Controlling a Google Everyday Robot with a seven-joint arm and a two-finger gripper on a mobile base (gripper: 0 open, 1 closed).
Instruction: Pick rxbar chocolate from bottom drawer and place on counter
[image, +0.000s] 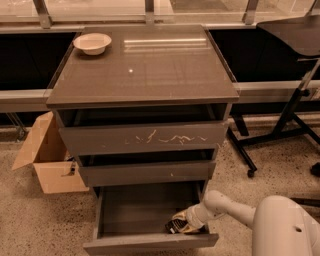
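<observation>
tool (184, 226) low in open bottom drawer (140, 210), front right corner | bar (173, 225) dark, half hidden by tool, touching it | grip: cannot tell | bowl (92, 43) on bench (150, 75), back left | arm (235, 210) cut off at edge

no lettering legible anywhere — gripper (180, 226) down in the bottom drawer (134, 210)

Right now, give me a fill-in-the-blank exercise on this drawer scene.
The white bowl rests on the ___.
The gripper is inside the ___ drawer, at the rxbar chocolate.
The cardboard box stands on the ___.
Missing: counter; bottom; floor.
</observation>
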